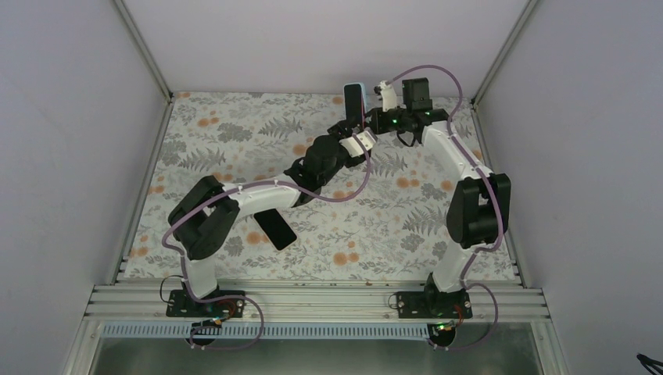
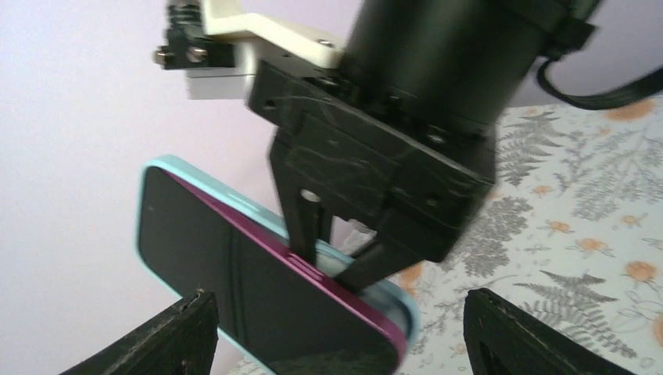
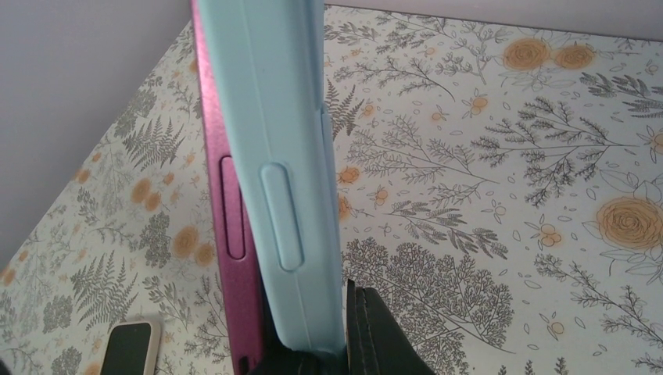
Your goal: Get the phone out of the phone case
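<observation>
A magenta phone (image 2: 258, 289) with a dark screen stands upright in the air, partly lifted away from its light blue phone case (image 2: 396, 298). In the top view the phone (image 1: 353, 101) is near the back wall. My right gripper (image 3: 313, 353) is shut on the case's (image 3: 274, 156) lower edge, with the phone's magenta side (image 3: 227, 234) standing just left of the case. One of its fingers (image 2: 306, 223) sits between phone and case. My left gripper (image 2: 344, 344) is open, its fingertips (image 2: 168, 340) on either side of the phone's near end without touching it.
A second dark phone (image 1: 275, 229) lies flat on the floral cloth (image 1: 234, 141) under the left arm; it also shows in the right wrist view as a phone (image 3: 129, 348) with a pale rim. Grey walls close in the back and sides.
</observation>
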{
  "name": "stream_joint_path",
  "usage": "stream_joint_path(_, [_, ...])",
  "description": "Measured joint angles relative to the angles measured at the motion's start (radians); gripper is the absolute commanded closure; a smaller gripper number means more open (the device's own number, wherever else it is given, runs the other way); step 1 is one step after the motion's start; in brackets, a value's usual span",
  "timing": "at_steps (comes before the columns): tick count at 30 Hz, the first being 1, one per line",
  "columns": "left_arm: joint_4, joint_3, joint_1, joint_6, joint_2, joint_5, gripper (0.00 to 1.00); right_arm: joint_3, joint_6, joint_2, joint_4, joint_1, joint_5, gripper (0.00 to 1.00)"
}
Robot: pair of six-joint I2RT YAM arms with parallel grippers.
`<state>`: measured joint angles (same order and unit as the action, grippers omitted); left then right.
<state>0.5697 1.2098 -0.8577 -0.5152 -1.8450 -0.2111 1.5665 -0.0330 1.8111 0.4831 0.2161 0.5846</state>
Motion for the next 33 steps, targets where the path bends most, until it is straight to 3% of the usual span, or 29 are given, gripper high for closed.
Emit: stream_joint_path(33, [0.106,0.013,0.008,-0.051,-0.069,-0.181,0.24,-0.044,-0.025,-0.075,-0.058,0.013,0.014,0.97])
